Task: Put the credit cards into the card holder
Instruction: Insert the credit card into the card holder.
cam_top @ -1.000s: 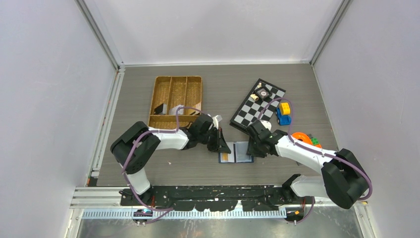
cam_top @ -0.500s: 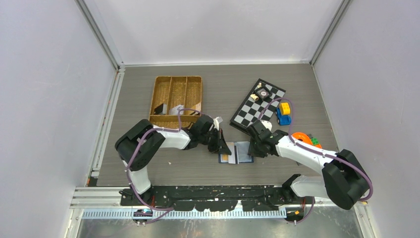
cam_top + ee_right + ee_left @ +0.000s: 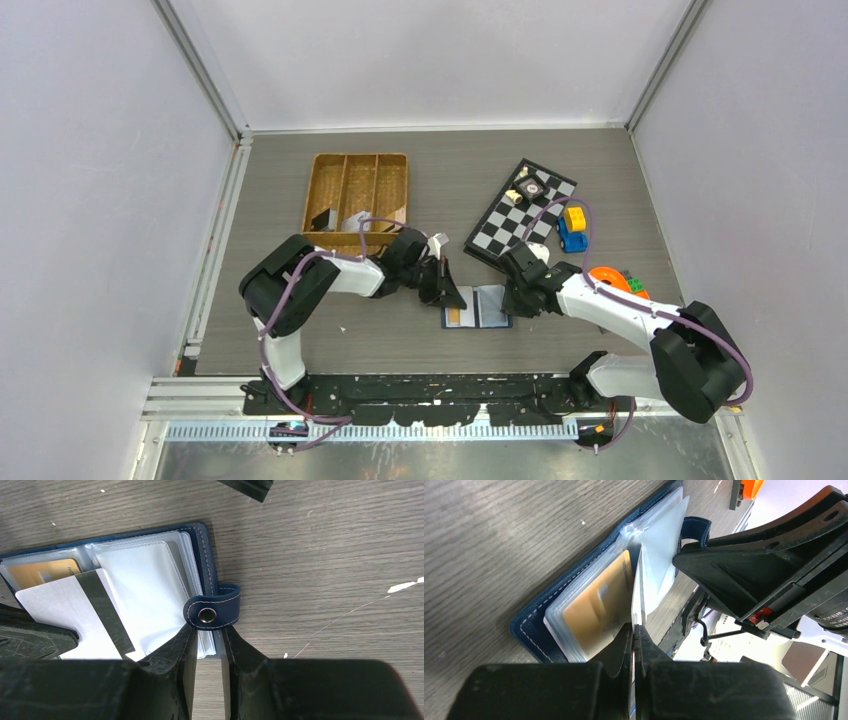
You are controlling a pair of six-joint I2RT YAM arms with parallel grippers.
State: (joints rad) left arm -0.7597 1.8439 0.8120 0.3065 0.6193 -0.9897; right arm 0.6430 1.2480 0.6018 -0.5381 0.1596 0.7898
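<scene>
Writing: we make out a short line of print on the orange-tan card [image 3: 42,572], too small to read. From the left wrist we also see faint white characters on the right gripper [image 3: 207,636] housing, equally illegible.
Card holder: the card holder [image 3: 490,308] lies open and flat on the table [image 3: 380,342], between the two grippers and near the arms' bases. Its navy cover is underneath, its clear sleeves [image 3: 145,590] face up, and its snap tab [image 3: 212,611] sticks out at the right edge.
Cards counted: we count two. The orange-tan one sits inside a sleeve on the holder's left half. The white card [image 3: 60,605], with a dark stripe, is tilted over the sleeves.
Left gripper: the left gripper [image 3: 635,630] is closed tight on the white card, which we see edge-on from its own wrist.
Right gripper: its fingers stand narrowly apart on either side of the holder's right edge, just under the tab. We cannot tell whether they actually press it.
Hidden: the white card's lower corner disappears behind the left gripper. We cannot make out whether its leading edge has entered a sleeve. From above, both grippers cover the holder's ends.
Elsewhere: we see one wicker tray [image 3: 358,156], one checkerboard [image 3: 500,225] and one blue toy car [image 3: 572,240], all well apart from the holder.
</scene>
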